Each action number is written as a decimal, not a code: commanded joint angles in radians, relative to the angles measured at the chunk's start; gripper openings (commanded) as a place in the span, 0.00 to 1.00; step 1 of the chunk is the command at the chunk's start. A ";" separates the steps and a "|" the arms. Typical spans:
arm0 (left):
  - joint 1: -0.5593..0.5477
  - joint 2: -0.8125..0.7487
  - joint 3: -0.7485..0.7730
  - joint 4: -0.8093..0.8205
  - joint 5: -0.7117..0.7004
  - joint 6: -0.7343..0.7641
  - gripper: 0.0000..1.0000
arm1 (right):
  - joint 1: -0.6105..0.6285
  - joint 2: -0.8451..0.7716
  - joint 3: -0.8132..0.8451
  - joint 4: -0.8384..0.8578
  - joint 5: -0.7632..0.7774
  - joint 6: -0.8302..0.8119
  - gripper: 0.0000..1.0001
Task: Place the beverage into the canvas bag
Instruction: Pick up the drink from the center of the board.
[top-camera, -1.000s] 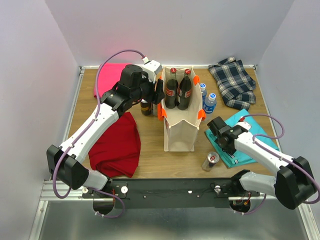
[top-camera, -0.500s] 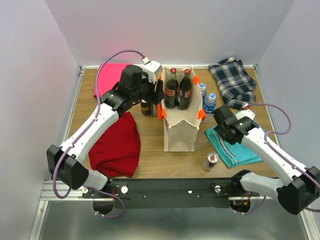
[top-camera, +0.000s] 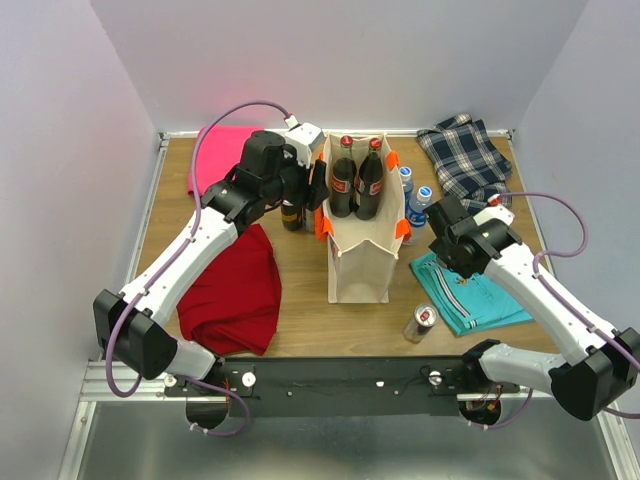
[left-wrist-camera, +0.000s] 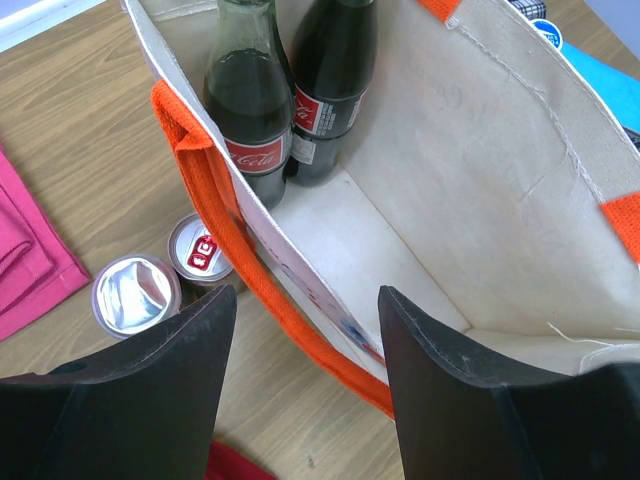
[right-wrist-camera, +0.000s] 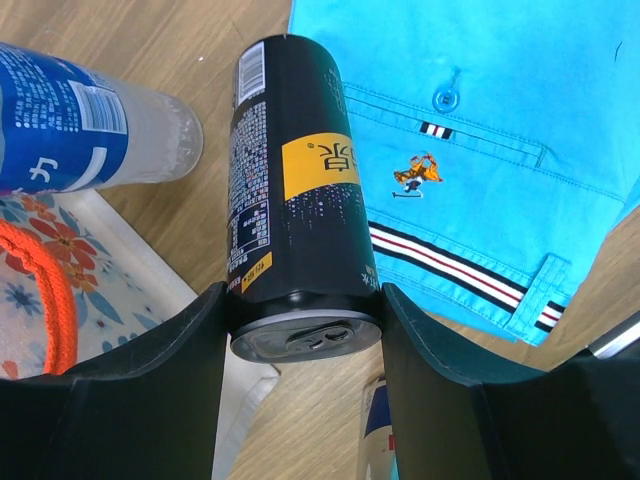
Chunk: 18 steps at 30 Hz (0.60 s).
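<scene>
The canvas bag stands upright at mid-table, cream with orange straps, and holds two cola bottles. My left gripper hangs open over the bag's left wall; in the left wrist view its fingers straddle that wall and the orange strap without pinching them. My right gripper sits just right of the bag, shut on a black can with a yellow label, lifted off the table. The can is hidden under the gripper in the top view.
Two clear water bottles stand by the bag's right side. A blue-and-silver can stands in front of a turquoise shirt. Two cans sit left of the bag. Red cloth, pink cloth and plaid cloth lie around.
My right arm has lifted and moved back a little, staying to the right of the bag, still shut on the black can. The left arm has stayed still.
</scene>
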 joint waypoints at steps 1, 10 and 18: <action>0.004 -0.031 -0.011 0.005 -0.015 0.011 0.68 | -0.004 0.010 0.069 -0.026 0.101 0.019 0.01; 0.005 -0.039 -0.017 0.005 -0.015 0.009 0.68 | -0.004 0.025 0.128 -0.045 0.141 0.017 0.01; 0.005 -0.040 -0.014 0.007 -0.018 0.012 0.68 | -0.004 0.059 0.167 -0.031 0.188 0.013 0.01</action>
